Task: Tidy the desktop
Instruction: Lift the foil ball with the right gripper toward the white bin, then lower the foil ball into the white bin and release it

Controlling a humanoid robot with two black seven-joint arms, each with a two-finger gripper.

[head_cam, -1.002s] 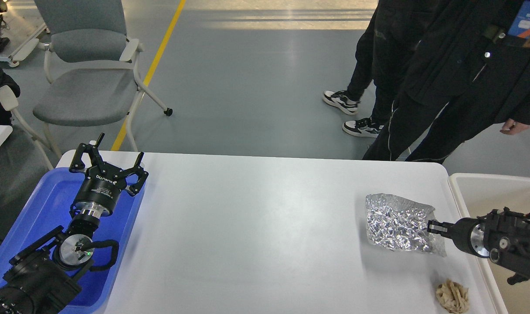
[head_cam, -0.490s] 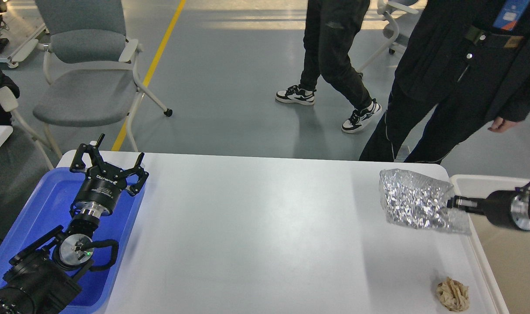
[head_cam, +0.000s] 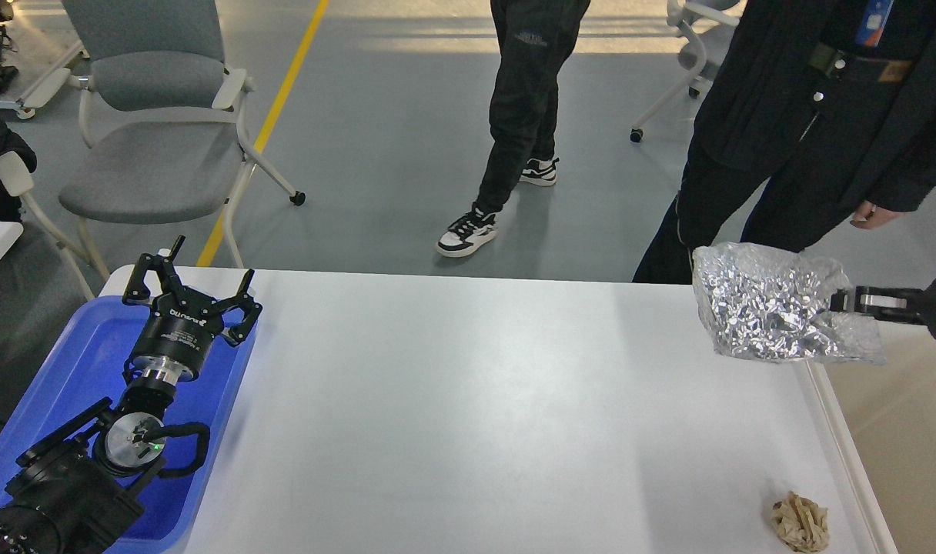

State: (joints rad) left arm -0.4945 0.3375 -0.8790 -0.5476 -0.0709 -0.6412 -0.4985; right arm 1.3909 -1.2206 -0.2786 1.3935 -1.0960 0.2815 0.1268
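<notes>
The white desktop point(head_cam: 468, 415) fills the middle of the head view. My right gripper point(head_cam: 845, 302) comes in from the right edge and is shut on a crumpled silver foil bag point(head_cam: 776, 312), holding it in the air above the table's far right corner. A small crumpled beige paper wad point(head_cam: 800, 522) lies on the desktop near the front right. My left gripper point(head_cam: 195, 285) is open and empty, hovering over the far end of the blue tray point(head_cam: 68, 362) at the left.
A cream-white bin point(head_cam: 899, 431) stands right of the table, partly hidden by the foil bag. A grey chair point(head_cam: 152, 131) stands behind the far left corner. Two people point(head_cam: 791, 138) stand behind the table's far edge.
My right gripper has lifted the foil bag off the desktop and carried it almost straight up. One person has walked left. The left arm has not moved.
</notes>
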